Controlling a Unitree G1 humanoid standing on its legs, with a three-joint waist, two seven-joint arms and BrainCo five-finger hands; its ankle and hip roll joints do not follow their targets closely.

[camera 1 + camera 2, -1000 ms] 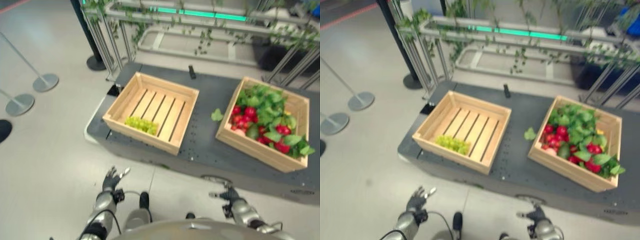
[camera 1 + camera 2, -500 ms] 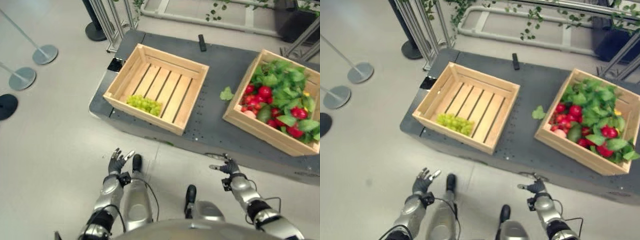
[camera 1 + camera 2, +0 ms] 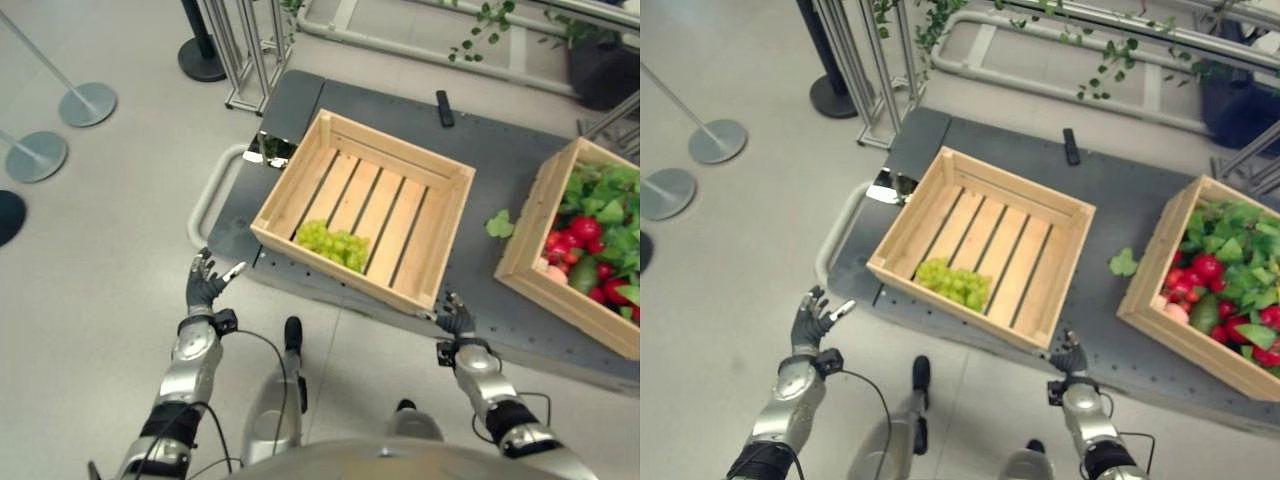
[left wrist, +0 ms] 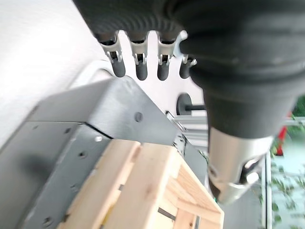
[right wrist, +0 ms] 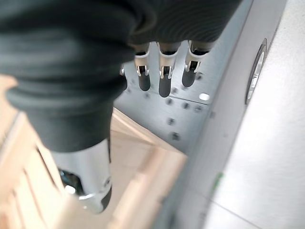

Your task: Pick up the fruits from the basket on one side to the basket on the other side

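Barrier posts stand on the floor off left. Green grapes sit in the near crate, red fruits in the far crate. Left robot hand and right robot hand both spread, empty, the right one over the edge of the dark surface.

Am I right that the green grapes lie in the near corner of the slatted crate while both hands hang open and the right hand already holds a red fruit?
Not quite: the right hand holds nothing, as the right wrist view shows. The green grapes do lie in the slatted crate, and the left hand is open too.
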